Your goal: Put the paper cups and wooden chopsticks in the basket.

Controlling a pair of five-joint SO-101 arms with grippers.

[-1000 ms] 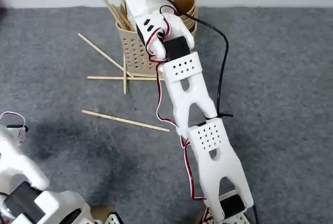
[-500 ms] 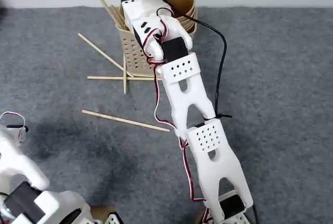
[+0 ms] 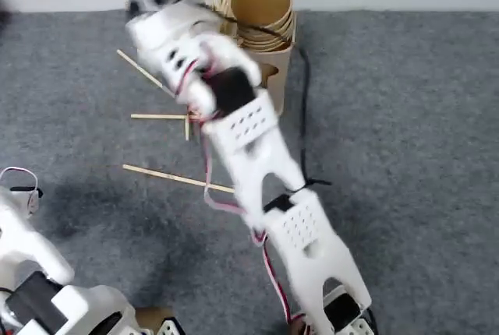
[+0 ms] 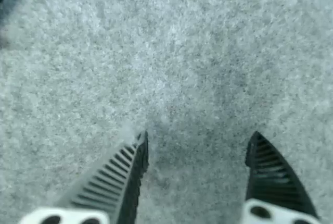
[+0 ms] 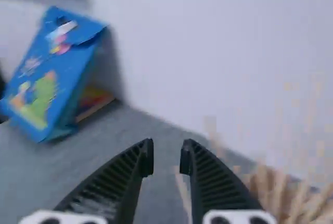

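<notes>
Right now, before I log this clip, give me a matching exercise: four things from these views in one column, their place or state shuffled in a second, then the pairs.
1. paper cups
2. loose chopstick
3. left gripper
4. blue box

a. open over bare carpet
b. tilted, near the white wall
c. stacked inside the basket
d. lying flat on the carpet

Pairs: 1-c, 2-d, 3-a, 4-b.

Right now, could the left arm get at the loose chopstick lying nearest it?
Probably yes: the chopstick lies flat on bare mat, its near end uncovered, and the left pincer is open.
</notes>
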